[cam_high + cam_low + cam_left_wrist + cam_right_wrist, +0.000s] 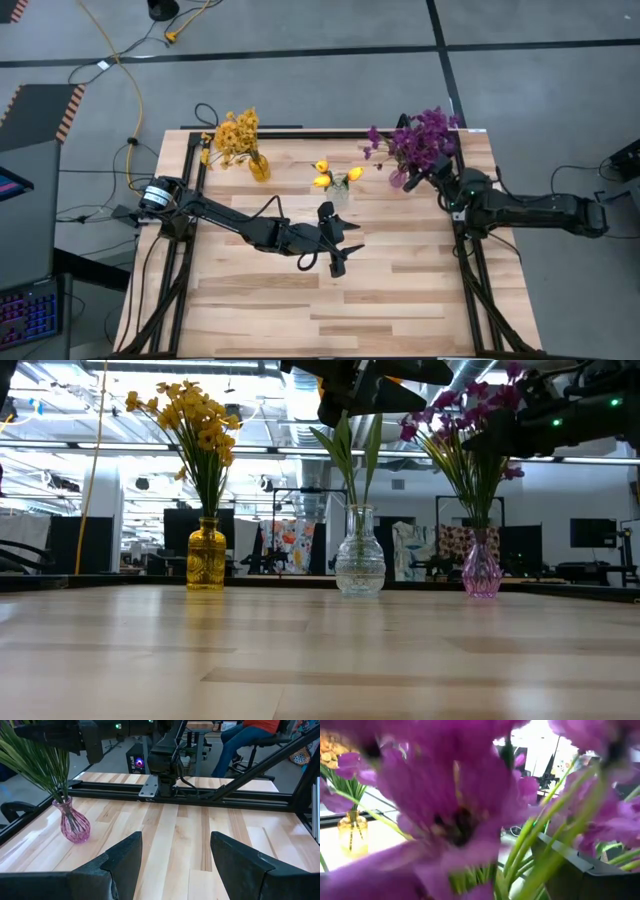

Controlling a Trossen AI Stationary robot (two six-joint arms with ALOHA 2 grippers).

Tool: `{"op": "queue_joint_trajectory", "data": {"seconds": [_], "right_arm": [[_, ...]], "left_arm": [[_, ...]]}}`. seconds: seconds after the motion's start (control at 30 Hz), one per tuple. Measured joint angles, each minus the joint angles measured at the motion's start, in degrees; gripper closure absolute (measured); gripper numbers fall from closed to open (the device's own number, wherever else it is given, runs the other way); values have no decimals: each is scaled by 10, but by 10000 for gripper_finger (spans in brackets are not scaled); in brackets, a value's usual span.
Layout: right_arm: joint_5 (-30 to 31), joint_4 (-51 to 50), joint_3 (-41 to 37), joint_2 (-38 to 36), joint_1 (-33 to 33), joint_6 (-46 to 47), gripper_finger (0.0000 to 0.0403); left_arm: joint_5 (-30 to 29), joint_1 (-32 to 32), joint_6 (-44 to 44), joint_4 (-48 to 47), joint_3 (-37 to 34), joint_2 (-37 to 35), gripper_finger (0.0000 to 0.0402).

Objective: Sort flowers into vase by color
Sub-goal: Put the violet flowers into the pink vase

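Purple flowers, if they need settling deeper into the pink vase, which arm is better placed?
Right. The right gripper is in among the purple flowers over the pink vase; the left gripper, open, hangs mid-table.

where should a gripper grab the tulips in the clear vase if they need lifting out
Grip the tulips on their green stems, in the bare stretch above the mouth of the clear vase and below the buds. Come in from the table's open front side, level, with the jaws either side of the bunch. The stems stand nearly upright and close together, so one pinch there likely gathers them and lets them lift straight up.
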Motion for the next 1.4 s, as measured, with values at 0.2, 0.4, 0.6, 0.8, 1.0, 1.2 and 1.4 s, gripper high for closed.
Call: {"op": "queue_joint_trajectory", "data": {"seconds": [0.2, 0.4, 0.6, 0.8, 1.0, 1.2, 1.4], "right_arm": [[0, -1, 11, -1, 0, 0, 142], [0, -25, 24, -1, 0, 24, 142], [12, -124, 63, -1, 0, 62, 142], [12, -184, 97, -1, 0, 80, 142], [11, -286, 137, -1, 0, 122, 142], [11, -383, 176, -1, 0, 173, 142], [8, -423, 201, -1, 0, 189, 142]], "left_arm": [[0, 0, 0, 0, 0, 0, 177], [0, 0, 0, 0, 0, 0, 177], [0, 0, 0, 0, 0, 0, 177], [0, 0, 0, 0, 0, 0, 177], [0, 0, 0, 0, 0, 0, 177], [0, 0, 0, 0, 0, 0, 177], [0, 0, 0, 0, 0, 0, 177]]}}
